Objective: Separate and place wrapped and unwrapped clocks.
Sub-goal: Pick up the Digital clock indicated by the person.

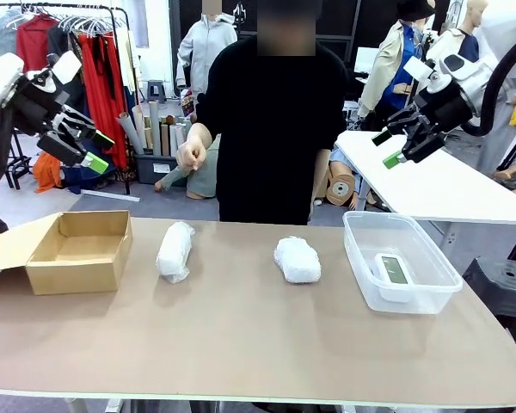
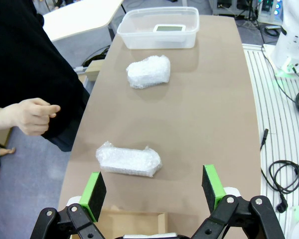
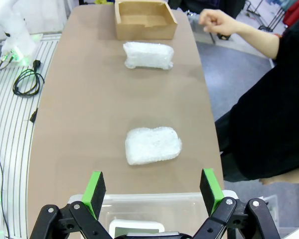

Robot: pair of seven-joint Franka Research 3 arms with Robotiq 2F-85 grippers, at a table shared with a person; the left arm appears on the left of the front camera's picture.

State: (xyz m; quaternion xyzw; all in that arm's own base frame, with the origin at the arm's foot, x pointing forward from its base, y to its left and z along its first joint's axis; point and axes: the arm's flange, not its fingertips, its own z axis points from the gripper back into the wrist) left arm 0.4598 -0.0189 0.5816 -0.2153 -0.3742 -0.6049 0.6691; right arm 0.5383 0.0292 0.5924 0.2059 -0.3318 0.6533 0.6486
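Front view: jaws of left gripper (image 1: 99, 149) and right gripper (image 1: 387, 148) spread wide, nothing between, both raised well above surface (image 1: 241, 344) at its two ends. On surface, L to R, well apart: open cardboard box (image 1: 77, 267), longer wrapped clock (image 1: 175, 251), flatter wrapped clock (image 1: 297, 259), clear tub (image 1: 361, 249) w/ bare clock (image 1: 395, 269) inside, screen up. Left wrist view looks down over box rim and adds person's hand (image 2: 32, 115), loosely curled, off surface edge; right wrist view looks down over tub w/ flatter bundle near.
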